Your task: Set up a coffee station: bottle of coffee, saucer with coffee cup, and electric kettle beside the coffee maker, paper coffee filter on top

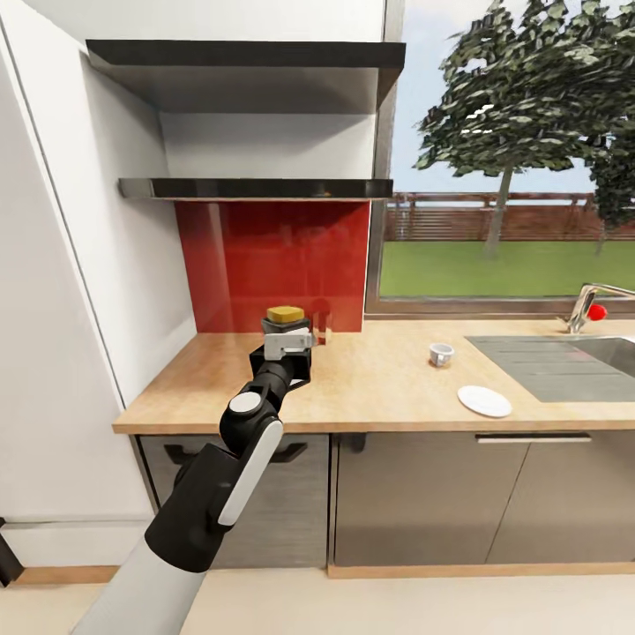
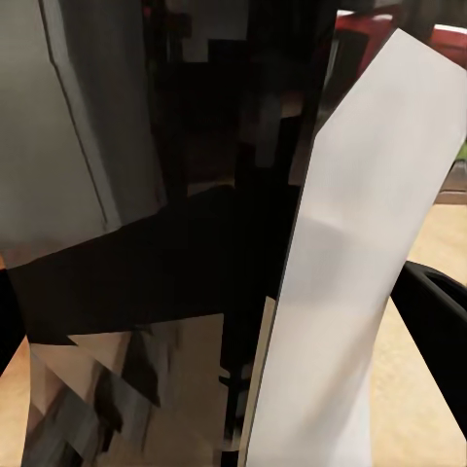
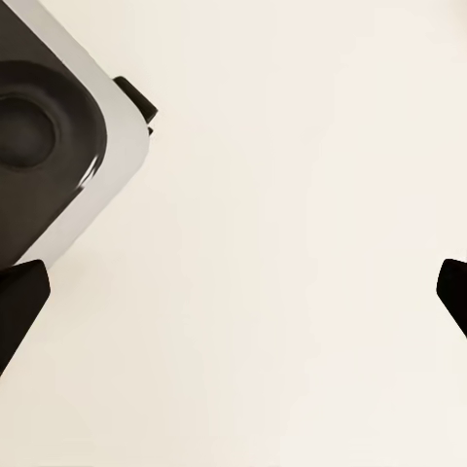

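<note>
The left pincer (image 1: pixel 295 339) gripped the bottle of coffee (image 1: pixel 285 315) over the desk (image 1: pixel 388 379), the cup (image 1: pixel 441 353) at three o'clock; next, judging, set it down.

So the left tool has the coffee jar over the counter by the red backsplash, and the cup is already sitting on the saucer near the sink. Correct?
Not quite. In the head view the coffee cup stands on the countertop apart from the saucer, not on it. The rest holds: the left tool has the bottle of coffee over the counter by the red backsplash.
</note>
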Available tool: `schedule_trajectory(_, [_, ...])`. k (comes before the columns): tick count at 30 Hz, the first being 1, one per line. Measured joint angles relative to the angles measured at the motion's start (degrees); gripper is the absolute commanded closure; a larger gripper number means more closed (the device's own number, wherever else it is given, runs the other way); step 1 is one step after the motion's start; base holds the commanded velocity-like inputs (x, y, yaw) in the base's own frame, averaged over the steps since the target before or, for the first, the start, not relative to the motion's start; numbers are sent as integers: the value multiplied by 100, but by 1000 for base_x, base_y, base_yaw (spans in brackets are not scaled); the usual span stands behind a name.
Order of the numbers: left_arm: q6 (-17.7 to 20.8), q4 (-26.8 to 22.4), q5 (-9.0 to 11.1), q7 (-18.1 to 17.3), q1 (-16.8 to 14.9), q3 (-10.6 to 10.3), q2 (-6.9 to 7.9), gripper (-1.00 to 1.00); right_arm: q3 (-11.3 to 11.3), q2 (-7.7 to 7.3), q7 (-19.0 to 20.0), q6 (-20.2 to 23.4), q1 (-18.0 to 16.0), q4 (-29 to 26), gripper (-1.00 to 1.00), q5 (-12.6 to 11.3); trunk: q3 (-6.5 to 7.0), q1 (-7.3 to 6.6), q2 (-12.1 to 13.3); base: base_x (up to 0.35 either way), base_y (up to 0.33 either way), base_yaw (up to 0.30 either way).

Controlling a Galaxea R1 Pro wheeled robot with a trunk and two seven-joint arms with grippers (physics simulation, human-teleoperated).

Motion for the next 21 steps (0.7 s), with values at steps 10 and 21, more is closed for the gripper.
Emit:
schedule_trajectory(10, [0, 0, 0, 0, 0, -2, 0, 100, 0, 0, 2, -2, 1, 3, -100, 0, -180, 220, -401, 0, 0, 0])
schedule_trajectory(21, [0, 0, 0, 0, 0, -2, 0, 100, 0, 0, 2, -2, 0, 3, -100, 0, -377, 461, -843, 0, 0, 0])
